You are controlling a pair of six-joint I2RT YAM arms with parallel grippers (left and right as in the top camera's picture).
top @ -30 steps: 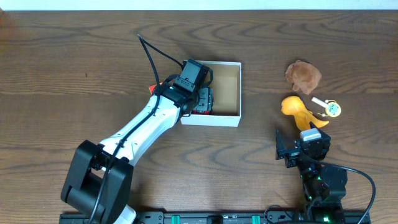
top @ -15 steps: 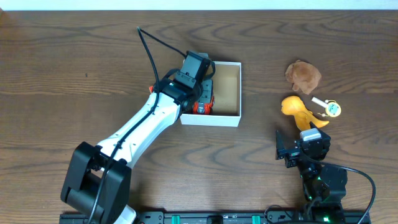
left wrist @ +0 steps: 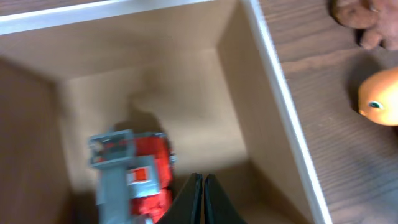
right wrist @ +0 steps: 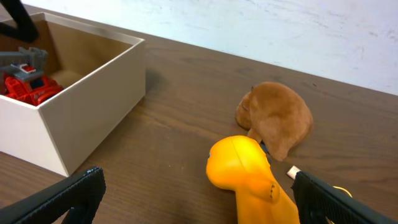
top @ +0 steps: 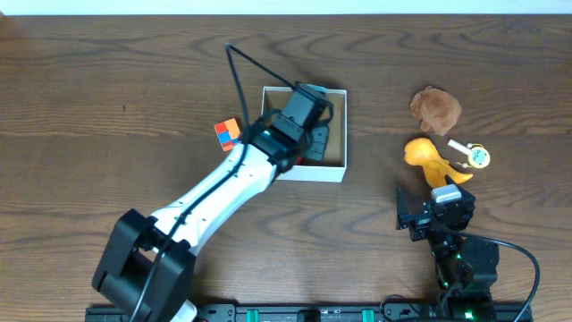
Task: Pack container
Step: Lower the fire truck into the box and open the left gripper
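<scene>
Red toy [left wrist: 140, 171] lies in the container [left wrist: 277, 99], beside my left gripper [left wrist: 202, 190], fingers pressed together, empty. My right gripper [right wrist: 196, 186] sits spread wide by the orange toy [right wrist: 245, 165].

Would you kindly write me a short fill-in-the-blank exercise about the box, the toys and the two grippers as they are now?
1. The red and grey toy lies ___ the container.
2. The left gripper has its fingers ___, with nothing between them.
3. The right gripper is ___ and holds nothing.
4. In the overhead view, the orange toy lies between the brown plush and the ___ gripper.

Missing words: inside; shut; open; right.
</scene>
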